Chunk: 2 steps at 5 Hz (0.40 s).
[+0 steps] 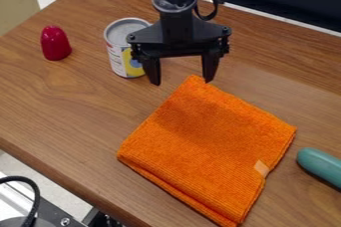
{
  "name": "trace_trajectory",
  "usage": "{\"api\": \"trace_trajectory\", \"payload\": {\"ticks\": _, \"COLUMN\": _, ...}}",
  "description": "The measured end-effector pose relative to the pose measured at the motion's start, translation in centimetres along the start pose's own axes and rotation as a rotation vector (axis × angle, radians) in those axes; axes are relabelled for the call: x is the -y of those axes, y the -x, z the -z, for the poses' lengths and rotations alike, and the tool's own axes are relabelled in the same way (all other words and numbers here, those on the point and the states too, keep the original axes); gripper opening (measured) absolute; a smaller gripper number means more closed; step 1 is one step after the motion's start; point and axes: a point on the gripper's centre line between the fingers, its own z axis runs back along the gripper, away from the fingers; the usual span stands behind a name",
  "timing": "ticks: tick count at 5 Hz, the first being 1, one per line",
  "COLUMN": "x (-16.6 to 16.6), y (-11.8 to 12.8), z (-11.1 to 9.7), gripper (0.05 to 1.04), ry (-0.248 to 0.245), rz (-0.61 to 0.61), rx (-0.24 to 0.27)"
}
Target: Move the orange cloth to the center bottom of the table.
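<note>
Orange cloth [206, 146] is laid folded on the table [73, 101], at five o'clock from the gripper [182, 81], its twelve-o'clock corner (likely the pinch point) set near widely parted fingers, with nothing held

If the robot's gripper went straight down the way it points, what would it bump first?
Probably the orange cloth, at its top corner, or the wooden table right beside it. The gripper points down, open, but its height is hard to judge here.
</note>
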Motion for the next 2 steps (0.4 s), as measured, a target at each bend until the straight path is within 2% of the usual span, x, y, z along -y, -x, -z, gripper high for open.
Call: {"api": "trace_trajectory", "payload": {"ticks": 2, "x": -0.63, "y": 1.07, "z": 0.48, "gripper": 0.998, "ry": -0.049, "rz": 0.013, "rx": -0.054}}
